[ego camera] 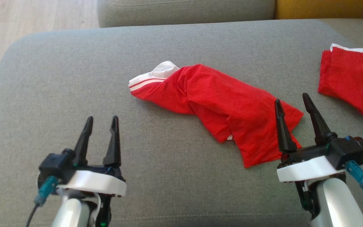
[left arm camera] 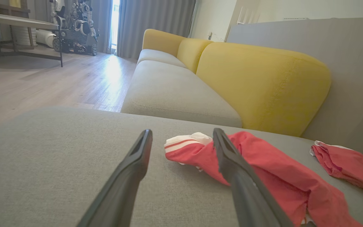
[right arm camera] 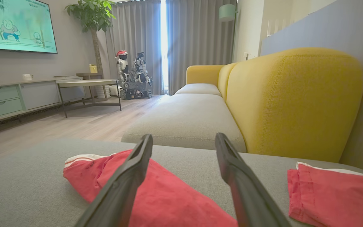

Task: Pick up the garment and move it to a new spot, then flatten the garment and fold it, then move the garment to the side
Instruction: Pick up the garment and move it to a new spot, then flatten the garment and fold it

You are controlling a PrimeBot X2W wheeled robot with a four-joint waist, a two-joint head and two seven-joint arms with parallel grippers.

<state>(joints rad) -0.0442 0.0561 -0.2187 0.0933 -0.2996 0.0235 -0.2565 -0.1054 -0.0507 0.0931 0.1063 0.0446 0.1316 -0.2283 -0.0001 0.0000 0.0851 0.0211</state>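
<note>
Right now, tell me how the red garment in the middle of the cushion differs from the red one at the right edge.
The middle garment lies rumpled and stretched diagonally; the right garment lies flat with straight edges. The middle garment shows a white, red-striped cuff at its left end; the right garment shows a thin white border. Both are red and rest on the grey cushion.

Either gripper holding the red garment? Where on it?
Nothing held. Left gripper and right gripper have open, empty jaws; the red garment lies loose on the grey cushion.
</note>
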